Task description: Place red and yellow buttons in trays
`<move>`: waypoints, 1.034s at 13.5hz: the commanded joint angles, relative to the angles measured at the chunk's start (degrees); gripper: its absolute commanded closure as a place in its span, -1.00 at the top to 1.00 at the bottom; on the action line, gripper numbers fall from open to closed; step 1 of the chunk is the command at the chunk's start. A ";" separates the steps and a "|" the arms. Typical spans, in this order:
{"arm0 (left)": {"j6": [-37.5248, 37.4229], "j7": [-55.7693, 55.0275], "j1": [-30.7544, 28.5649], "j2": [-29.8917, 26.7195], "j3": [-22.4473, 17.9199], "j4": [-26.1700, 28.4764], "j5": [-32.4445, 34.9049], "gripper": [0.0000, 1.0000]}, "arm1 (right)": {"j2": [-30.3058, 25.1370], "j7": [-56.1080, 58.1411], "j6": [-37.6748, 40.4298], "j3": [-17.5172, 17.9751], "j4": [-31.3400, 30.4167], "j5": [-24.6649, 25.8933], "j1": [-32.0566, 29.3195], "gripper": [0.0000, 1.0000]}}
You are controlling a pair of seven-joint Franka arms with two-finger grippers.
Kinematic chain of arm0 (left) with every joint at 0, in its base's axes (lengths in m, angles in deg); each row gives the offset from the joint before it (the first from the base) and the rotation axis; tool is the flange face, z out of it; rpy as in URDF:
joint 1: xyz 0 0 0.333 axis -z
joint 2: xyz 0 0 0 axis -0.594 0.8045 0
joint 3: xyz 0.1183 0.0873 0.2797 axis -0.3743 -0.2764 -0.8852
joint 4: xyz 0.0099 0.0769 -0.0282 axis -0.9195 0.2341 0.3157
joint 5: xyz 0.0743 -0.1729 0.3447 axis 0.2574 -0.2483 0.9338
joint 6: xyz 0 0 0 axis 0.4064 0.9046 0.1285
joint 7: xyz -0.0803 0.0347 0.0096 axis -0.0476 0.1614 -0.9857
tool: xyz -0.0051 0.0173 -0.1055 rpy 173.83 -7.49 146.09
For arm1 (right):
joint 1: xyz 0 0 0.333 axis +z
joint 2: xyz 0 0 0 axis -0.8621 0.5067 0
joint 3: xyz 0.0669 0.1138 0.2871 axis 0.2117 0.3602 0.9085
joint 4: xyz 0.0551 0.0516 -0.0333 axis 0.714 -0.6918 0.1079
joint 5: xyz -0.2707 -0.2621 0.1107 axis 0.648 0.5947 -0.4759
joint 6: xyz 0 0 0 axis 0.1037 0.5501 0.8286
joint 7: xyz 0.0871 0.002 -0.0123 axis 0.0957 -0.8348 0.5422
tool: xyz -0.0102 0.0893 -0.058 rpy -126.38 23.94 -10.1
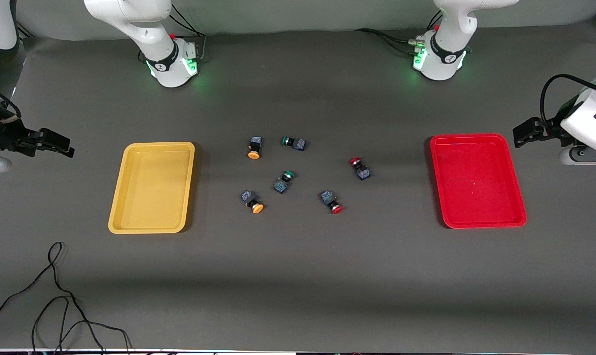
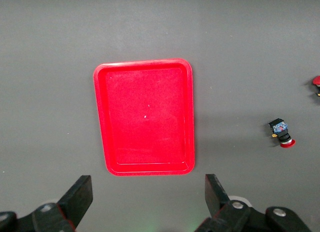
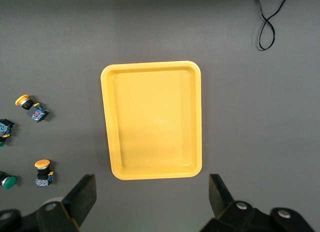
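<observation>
The yellow tray lies toward the right arm's end and the red tray toward the left arm's end; both are empty. Between them lie two yellow-capped buttons and two red-capped buttons. My right gripper is open and empty, over the table beside the yellow tray; its view shows both yellow buttons. My left gripper is open and empty, over the table beside the red tray; its view shows a red button.
Two green-capped switches lie among the buttons. A black cable loops on the table nearer the front camera than the yellow tray. The arm bases stand along the table's edge farthest from the front camera.
</observation>
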 commanded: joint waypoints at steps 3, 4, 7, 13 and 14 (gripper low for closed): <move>0.87 -0.91 0.63 -0.07 -0.25 0.64 -0.40 1.00 | 0.48 0.02 0.90 0.39 1.36 -0.12 -0.38 1.00; 0.87 -0.91 0.63 -0.07 -0.25 0.64 -0.40 1.00 | 0.48 0.02 0.90 0.39 1.45 -0.12 -0.47 1.00; 0.87 -0.91 0.63 -0.07 -0.16 0.55 -0.40 1.00 | 0.57 0.02 0.90 0.39 1.45 -0.12 -0.47 1.00; 0.26 -1.08 0.80 0.10 0.27 2.21 -0.23 1.00 | 0.83 -0.07 0.73 0.74 1.19 -0.03 0.40 1.00; 0.43 -2.30 1.15 0.19 0.45 3.00 -0.23 1.00 | 1.01 -0.07 0.73 0.65 1.01 0.32 2.06 1.00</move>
